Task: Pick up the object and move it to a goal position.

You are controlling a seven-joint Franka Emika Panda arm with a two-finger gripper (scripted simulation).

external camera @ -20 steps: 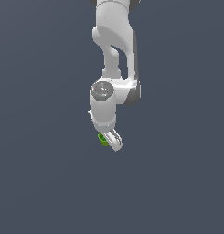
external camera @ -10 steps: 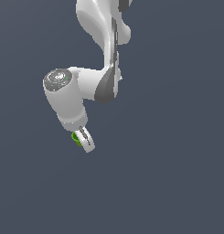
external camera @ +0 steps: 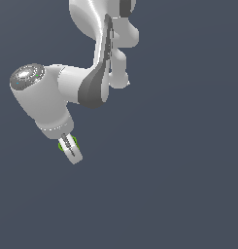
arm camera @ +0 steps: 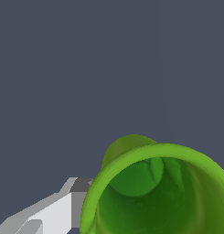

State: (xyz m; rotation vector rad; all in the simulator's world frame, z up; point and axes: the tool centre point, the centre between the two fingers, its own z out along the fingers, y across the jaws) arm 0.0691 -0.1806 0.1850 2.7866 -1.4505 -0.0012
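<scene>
The object is a small bright green cup. In the exterior view only slivers of its green [external camera: 62, 145] show on either side of the gripper [external camera: 72, 151], which is shut on it at the lower left of the picture. In the wrist view the cup [arm camera: 154, 192] fills the lower part of the picture, its hollow, darker green inside facing the camera, with one white finger [arm camera: 49, 215] beside it. The other finger is hidden behind the cup.
The white arm [external camera: 86, 87] reaches down from the top of the exterior view, its big wrist joint [external camera: 30, 78] at the exterior view's left. Everything around it is a plain dark grey-blue ground.
The arm has swung to the exterior view's left and its wrist has come closer to the camera, carrying the green cup along in the shut gripper.
</scene>
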